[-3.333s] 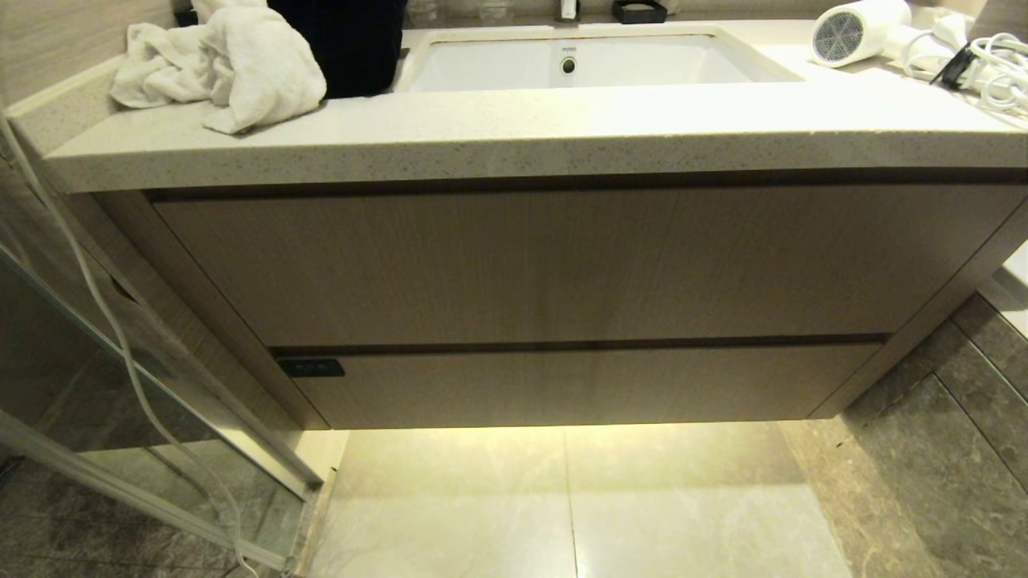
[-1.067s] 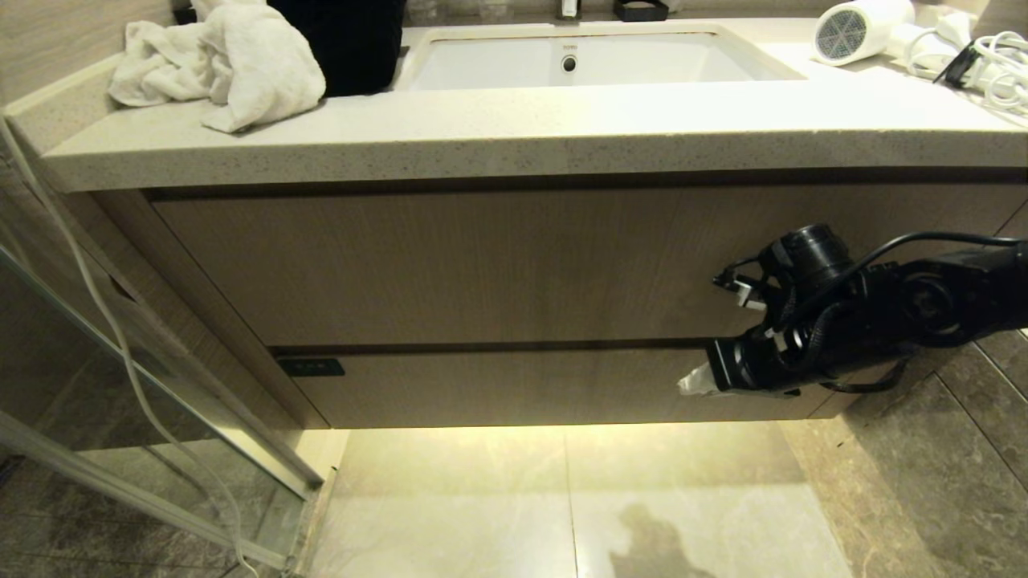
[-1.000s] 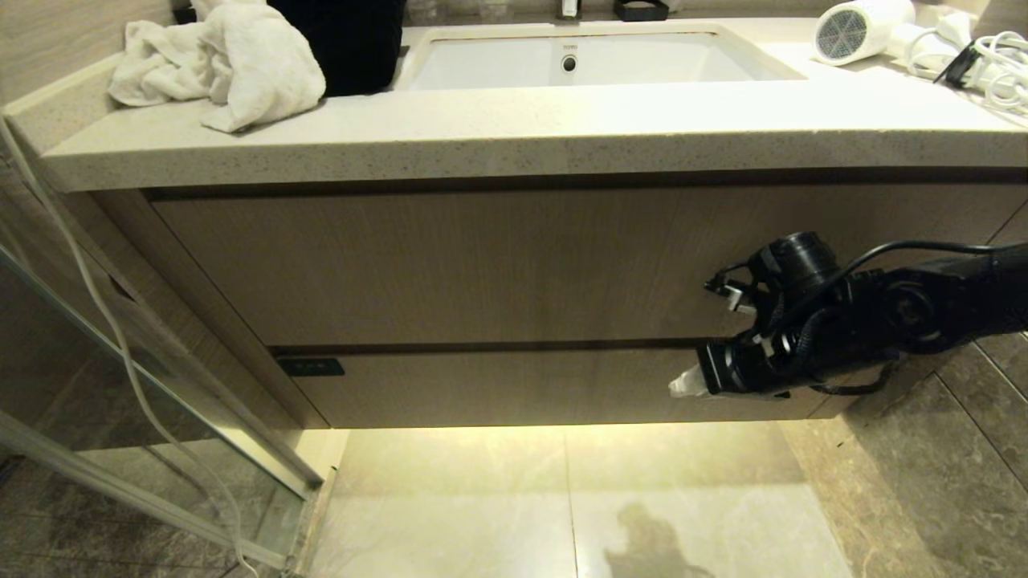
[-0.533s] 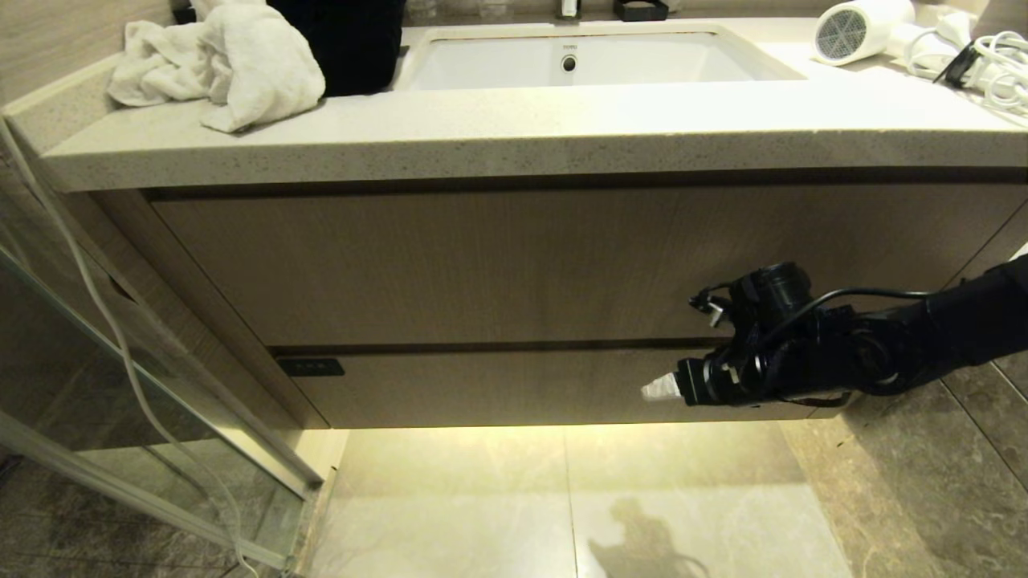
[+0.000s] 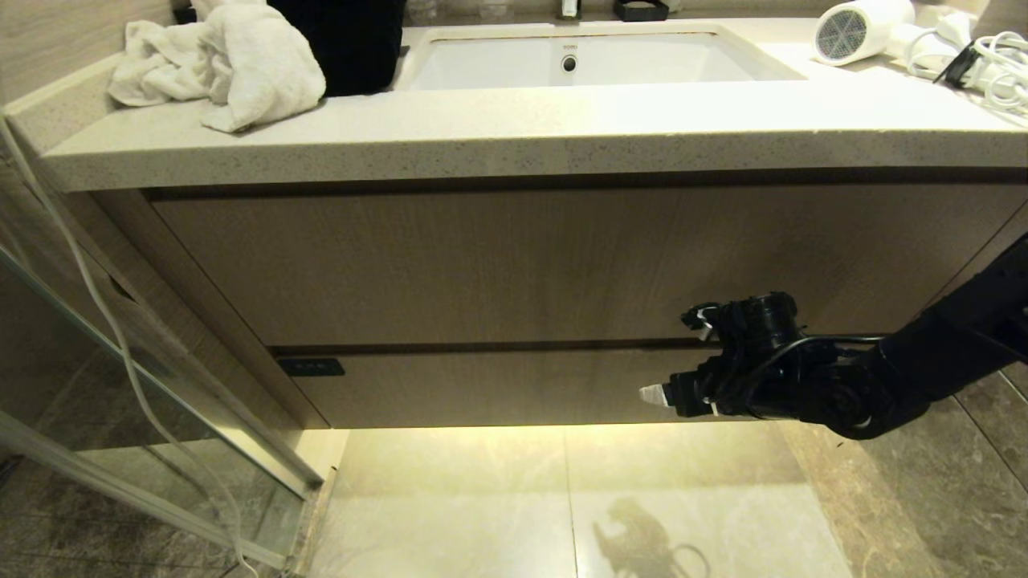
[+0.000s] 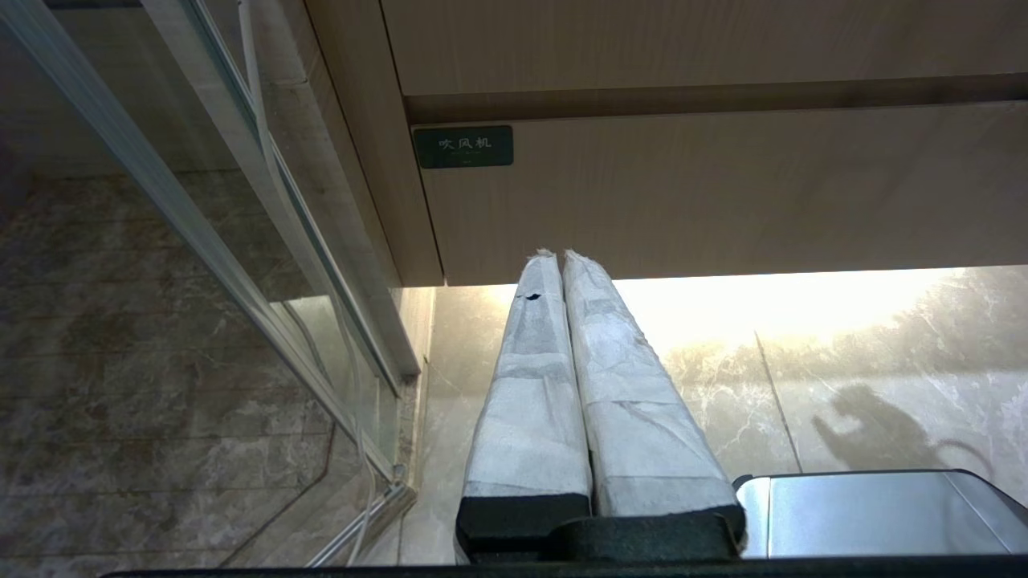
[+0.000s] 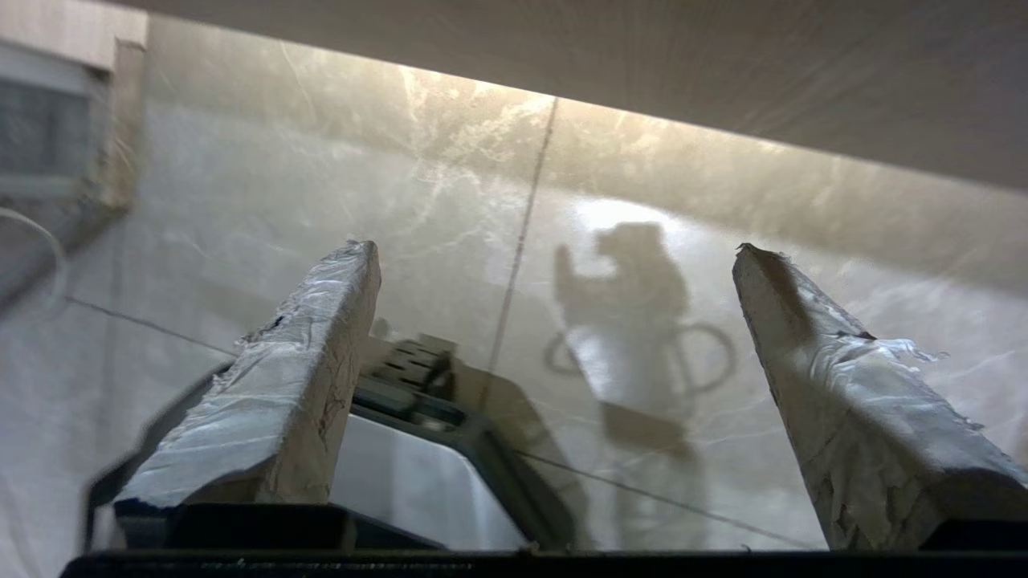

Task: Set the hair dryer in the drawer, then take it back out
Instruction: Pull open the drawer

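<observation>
The hair dryer (image 5: 861, 30) lies on its side at the far right of the counter (image 5: 514, 132), grey grille turned toward the sink (image 5: 590, 58), with its white cord (image 5: 992, 68) heaped just to its right. Nothing grips it. The drawer (image 5: 562, 384) is the lower, shallower wood front under the counter, shut flush, with a small dark label (image 5: 311, 368) at its left end; in the left wrist view the same label (image 6: 463, 146) sits at the top corner of the drawer (image 6: 723, 193). Above it is a taller wood panel (image 5: 562, 265).

The right gripper (image 5: 654, 394) is in front of the drawer's right part, close to its lower edge, pointing left, holding nothing. In the right wrist view its two padded fingers (image 7: 273, 393) stand wide apart with the pale floor tiles (image 7: 514, 265) and part of the robot's own base between them. The left gripper (image 6: 559, 257) is held back from the drawer, facing its left end, its wrapped fingers pressed together on nothing.

A white towel (image 5: 225, 60) is bunched on the counter's far left.
</observation>
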Tool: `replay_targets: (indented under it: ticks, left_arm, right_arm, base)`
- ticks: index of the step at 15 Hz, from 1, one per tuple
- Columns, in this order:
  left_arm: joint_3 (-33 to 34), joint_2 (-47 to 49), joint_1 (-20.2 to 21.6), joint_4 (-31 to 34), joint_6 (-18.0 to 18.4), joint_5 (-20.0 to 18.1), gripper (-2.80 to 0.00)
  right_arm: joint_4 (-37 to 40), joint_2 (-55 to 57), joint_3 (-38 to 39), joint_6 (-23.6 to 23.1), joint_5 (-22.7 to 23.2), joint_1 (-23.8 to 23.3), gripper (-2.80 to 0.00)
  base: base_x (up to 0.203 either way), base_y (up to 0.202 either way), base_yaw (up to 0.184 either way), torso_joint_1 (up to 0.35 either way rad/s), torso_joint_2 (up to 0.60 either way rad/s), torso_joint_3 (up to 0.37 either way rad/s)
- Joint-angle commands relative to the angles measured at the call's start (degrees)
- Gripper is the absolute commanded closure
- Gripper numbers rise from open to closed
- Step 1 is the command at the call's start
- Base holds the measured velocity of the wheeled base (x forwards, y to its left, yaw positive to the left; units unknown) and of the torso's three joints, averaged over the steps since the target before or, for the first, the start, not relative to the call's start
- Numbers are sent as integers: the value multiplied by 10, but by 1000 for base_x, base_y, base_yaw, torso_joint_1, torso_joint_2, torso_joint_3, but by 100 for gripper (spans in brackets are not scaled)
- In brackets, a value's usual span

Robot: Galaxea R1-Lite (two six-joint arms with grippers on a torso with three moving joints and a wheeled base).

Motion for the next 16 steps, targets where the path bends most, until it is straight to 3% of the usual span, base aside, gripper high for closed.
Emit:
replay_targets:
  ticks: [1,3,4,6,7,10,12,16]
  left_arm:
    - [0,0,0,0,0,0,0]
    - [0,0,0,0,0,0,0]
    - [0,0,0,0,0,0,0]
    - [0,0,0,0,0,0,0]
    - [0,0,0,0,0,0,0]
    - [1,0,0,0,0,0,0]
    - [0,0,0,0,0,0,0]
    - [0,0,0,0,0,0,0]
  right_arm:
    - [2,-4,-5,-47,14,-4,-280]
    - [29,-7,-5,-179,69,-15,-280]
    - [56,-9,-4,-212,91,-19,-280]
    - [83,-14,-3,-219,154,-34,-280]
    - [89,-19,2,-240,159,-39,-280]
    - [89,-32,21,-398,157,-63,-280]
    - [38,-31,28,-478,158,-74,-280]
    - [-38,-10,41,-529,157,-75,-280]
  base:
    - [0,0,0,0,0,0]
    - [0,0,0,0,0,0]
    - [0,0,0,0,0,0]
    - [0,0,0,0,0,0]
    - [0,0,0,0,0,0]
    - [0,0,0,0,0,0]
    - [0,0,0,0,0,0]
    - [0,0,0,0,0,0]
